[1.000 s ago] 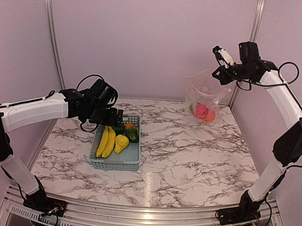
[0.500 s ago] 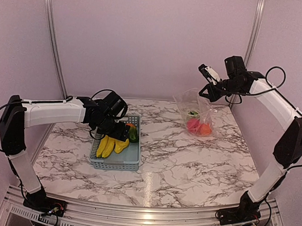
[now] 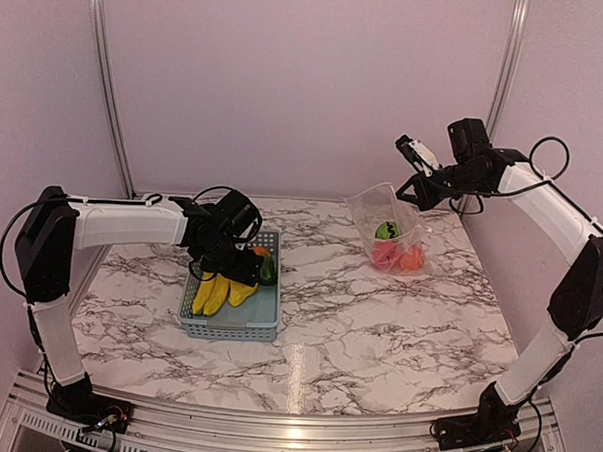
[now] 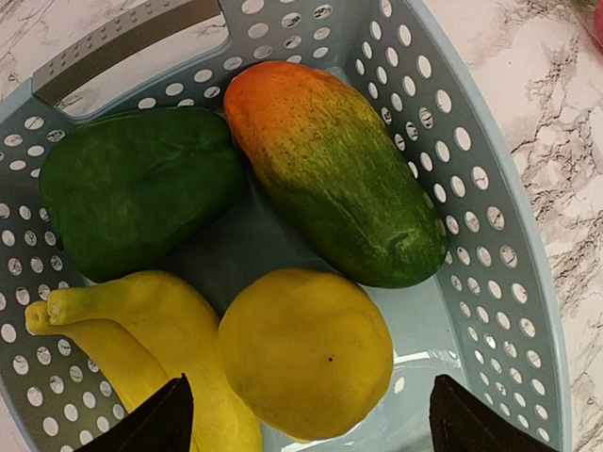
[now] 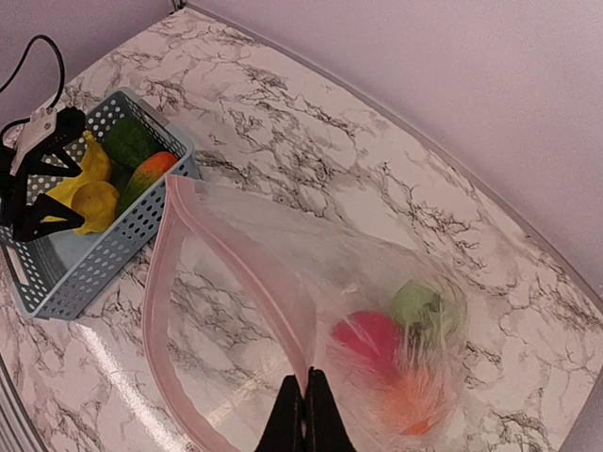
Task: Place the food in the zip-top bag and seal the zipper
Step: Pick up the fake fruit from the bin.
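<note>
The bag hangs lower now, under the right gripper, whose jaws pinch its rim tight. Some food sits inside. The left gripper has come down into the basket, jaws wide apart, with the yellow fruit right between them. I think it grabs that next.

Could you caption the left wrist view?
Open left end effector over basket: bananas, yellow fruit, mango, green pepper.

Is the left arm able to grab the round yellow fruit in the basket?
Probably yes. The left gripper is open just above the round yellow fruit, and nothing covers it, though the bananas crowd one side.
</note>
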Controlling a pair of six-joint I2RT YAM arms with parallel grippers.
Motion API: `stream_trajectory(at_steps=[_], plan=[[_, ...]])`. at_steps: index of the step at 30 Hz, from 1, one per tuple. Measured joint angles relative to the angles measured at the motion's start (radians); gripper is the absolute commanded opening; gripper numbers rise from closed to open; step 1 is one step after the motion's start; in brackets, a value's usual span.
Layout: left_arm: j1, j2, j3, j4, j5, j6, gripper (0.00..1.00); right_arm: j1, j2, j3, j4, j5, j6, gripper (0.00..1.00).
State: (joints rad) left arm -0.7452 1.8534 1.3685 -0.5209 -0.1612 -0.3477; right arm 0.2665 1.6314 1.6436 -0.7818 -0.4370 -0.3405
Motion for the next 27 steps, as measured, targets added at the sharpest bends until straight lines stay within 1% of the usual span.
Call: stream_trajectory(at_steps=[10,14,23,25,27], plan=[[0.002,0.065,0.014,0.001,0.013,0.0,0.89,0.0,-0.006,-0.012,0.005,0.0,0.0,0.0],[0.002,0.098,0.034,0.003,0.014,-0.001,0.86,0.0,-0.006,-0.012,0.005,0.0,0.0,0.0],[0.002,0.116,0.064,0.005,0.014,-0.005,0.71,0.0,-0.006,-0.013,0.005,0.0,0.0,0.0],[0.002,0.116,0.072,0.002,0.011,-0.004,0.64,0.0,-0.006,-0.013,0.005,0.0,0.0,0.0],[0.002,0.111,0.074,-0.004,0.007,-0.006,0.62,0.0,-0.006,-0.014,0.005,0.0,0.0,0.0]])
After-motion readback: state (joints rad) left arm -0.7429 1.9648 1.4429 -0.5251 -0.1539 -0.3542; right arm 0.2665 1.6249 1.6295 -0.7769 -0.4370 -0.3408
